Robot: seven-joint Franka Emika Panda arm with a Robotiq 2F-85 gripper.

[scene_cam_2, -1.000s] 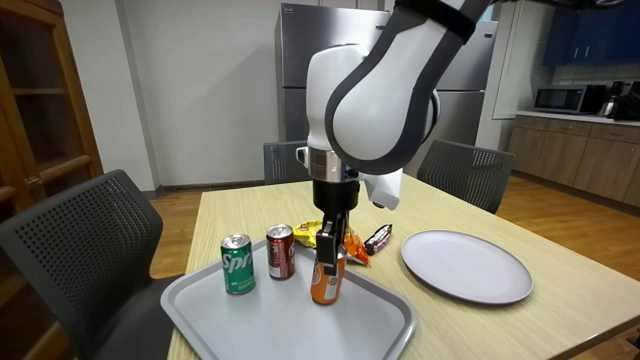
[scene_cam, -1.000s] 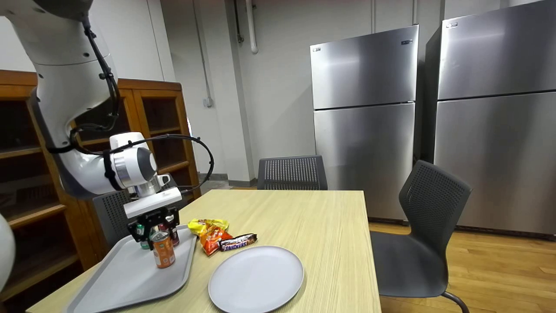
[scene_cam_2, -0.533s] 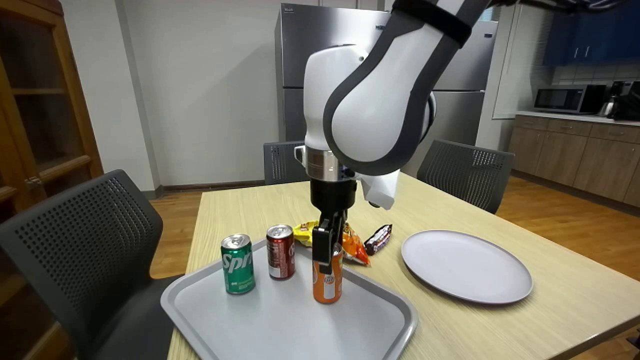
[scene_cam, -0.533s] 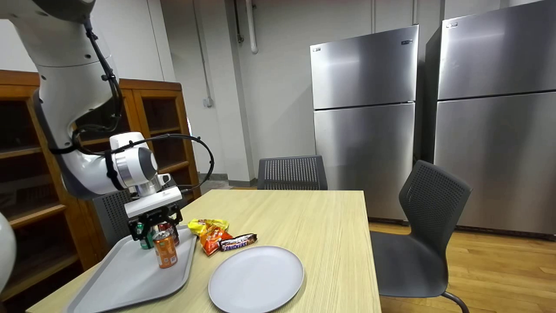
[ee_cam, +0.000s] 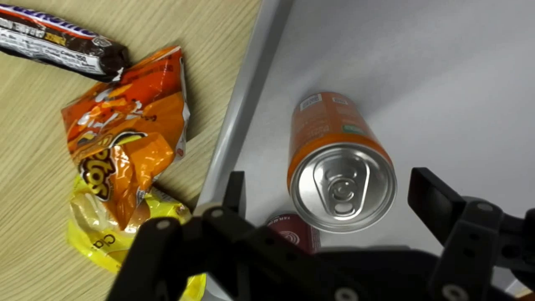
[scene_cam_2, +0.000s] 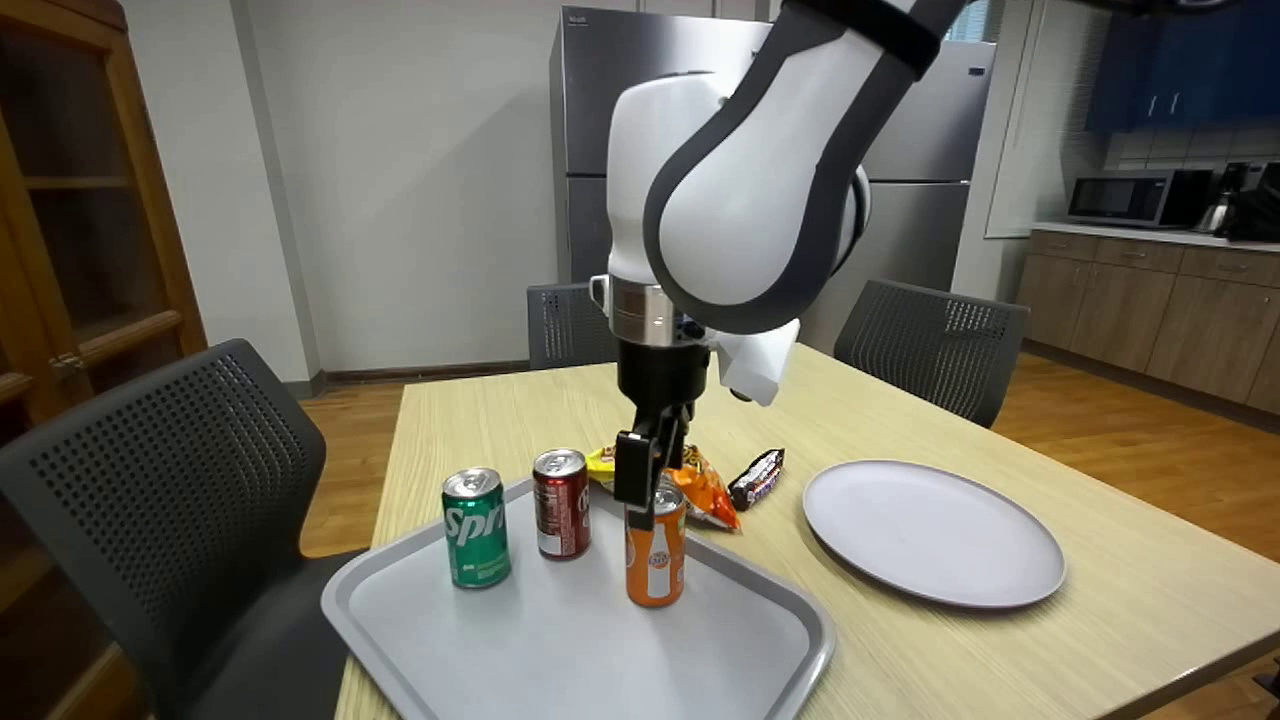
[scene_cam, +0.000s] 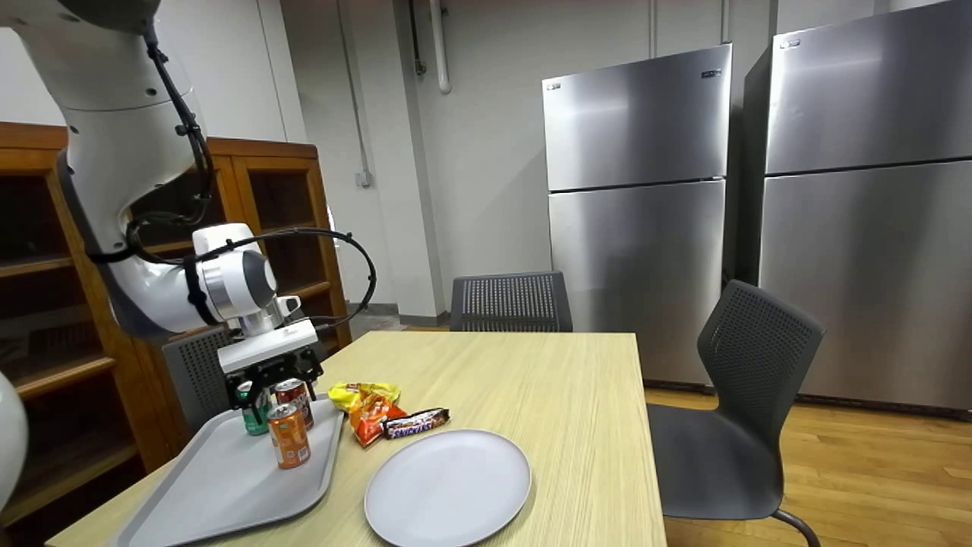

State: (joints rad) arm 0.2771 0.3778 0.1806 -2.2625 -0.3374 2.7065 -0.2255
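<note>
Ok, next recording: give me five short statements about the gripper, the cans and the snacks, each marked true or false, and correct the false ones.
1. The gripper is open. True.
2. The orange can stands upright on the tray. True.
3. The gripper is clamped on the orange can. False: in the wrist view its jaws stand apart, with a gap on each side of the can.
4. Only one can is on the tray. False: the green can and the dark red can stand there too.
5. The Snickers bar lies on the table. True.
</note>
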